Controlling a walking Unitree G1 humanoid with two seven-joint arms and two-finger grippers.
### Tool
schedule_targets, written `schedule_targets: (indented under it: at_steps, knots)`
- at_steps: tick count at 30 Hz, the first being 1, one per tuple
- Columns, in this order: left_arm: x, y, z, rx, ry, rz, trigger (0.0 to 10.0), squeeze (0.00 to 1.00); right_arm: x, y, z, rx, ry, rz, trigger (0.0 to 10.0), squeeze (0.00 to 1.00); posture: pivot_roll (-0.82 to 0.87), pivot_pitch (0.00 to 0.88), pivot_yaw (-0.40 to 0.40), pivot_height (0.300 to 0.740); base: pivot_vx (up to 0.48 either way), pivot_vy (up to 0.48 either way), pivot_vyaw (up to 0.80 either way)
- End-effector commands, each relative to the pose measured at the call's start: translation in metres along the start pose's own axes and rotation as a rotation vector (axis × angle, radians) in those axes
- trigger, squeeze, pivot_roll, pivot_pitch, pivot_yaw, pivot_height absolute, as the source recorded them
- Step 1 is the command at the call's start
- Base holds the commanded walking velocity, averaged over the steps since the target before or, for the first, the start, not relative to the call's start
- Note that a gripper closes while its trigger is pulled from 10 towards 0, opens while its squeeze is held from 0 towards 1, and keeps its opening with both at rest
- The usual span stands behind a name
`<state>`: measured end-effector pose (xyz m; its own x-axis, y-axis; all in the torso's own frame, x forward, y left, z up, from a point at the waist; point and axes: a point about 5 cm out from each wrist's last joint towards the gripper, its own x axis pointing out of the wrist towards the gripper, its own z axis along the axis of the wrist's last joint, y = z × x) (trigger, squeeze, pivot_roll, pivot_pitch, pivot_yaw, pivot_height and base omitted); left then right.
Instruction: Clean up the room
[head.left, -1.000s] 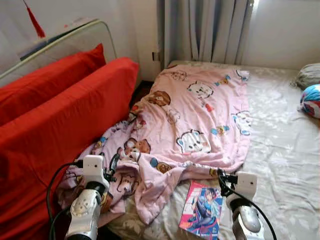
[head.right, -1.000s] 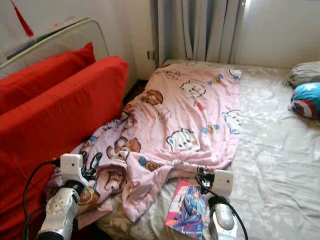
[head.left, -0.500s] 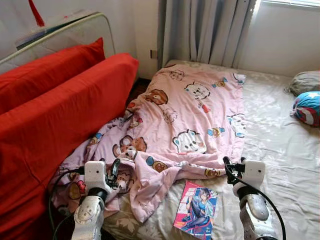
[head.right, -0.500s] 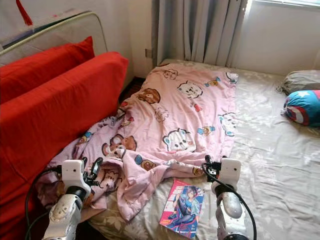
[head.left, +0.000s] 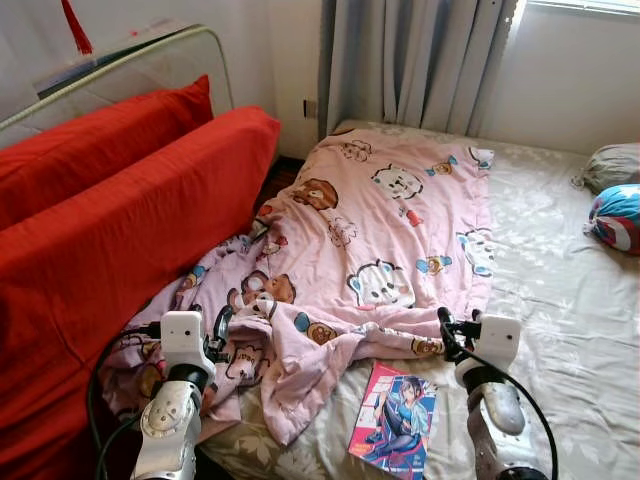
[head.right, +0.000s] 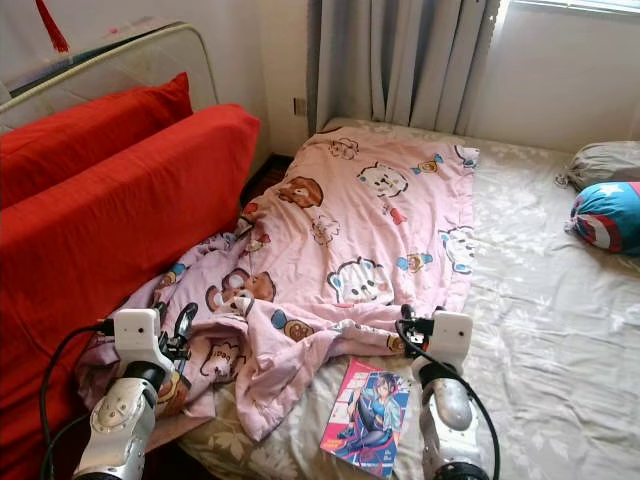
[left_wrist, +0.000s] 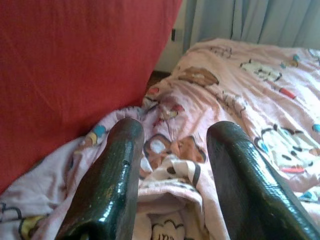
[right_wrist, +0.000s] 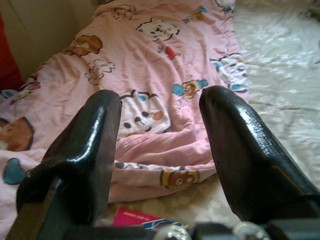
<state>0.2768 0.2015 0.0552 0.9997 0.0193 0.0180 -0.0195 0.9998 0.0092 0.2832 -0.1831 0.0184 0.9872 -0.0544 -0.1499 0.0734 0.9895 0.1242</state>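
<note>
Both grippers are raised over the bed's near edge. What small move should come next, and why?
Probably lower the open left gripper onto the rumpled pink cartoon-print blanket: its bunched corner lies just ahead, spilling off the bed toward the red sofa.

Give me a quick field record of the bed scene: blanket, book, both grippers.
blanket: pink cartoon blanket, rumpled, near corner spilling off the bed toward the red cushions
book: comic book flat on the sheet, just past the blanket's near edge
left gripper: open, over the bunched blanket corner
right gripper: open, above the blanket's near edge
</note>
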Motion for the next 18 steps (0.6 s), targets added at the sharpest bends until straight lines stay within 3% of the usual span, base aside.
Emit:
schedule_targets:
  at_steps: [1,6,13,18]
  knots:
    - [-0.006,0.004,-0.004,0.001,0.029,0.008,10.0,0.0,-0.002,0.001,0.0,-0.007,-0.017,0.004,10.0,0.0,0.01,0.002,0.005,0.74,0.0,0.0,0.0]
    - [-0.015,0.004,-0.004,0.008,0.037,0.002,10.0,0.0,-0.006,-0.003,-0.005,-0.023,0.019,-0.012,10.0,0.0,0.03,0.034,0.005,0.74,0.0,0.0,0.0]
    - [-0.023,0.007,-0.009,0.009,0.064,0.006,10.0,0.0,-0.008,-0.002,-0.006,-0.037,0.005,-0.002,10.0,0.0,0.0,0.035,0.006,0.705,0.0,0.0,0.0]
    - [-0.017,-0.002,-0.005,-0.005,0.068,-0.006,10.0,0.0,-0.007,-0.003,-0.002,-0.043,-0.014,-0.001,10.0,0.0,0.0,0.025,0.003,0.705,0.0,0.0,0.0]
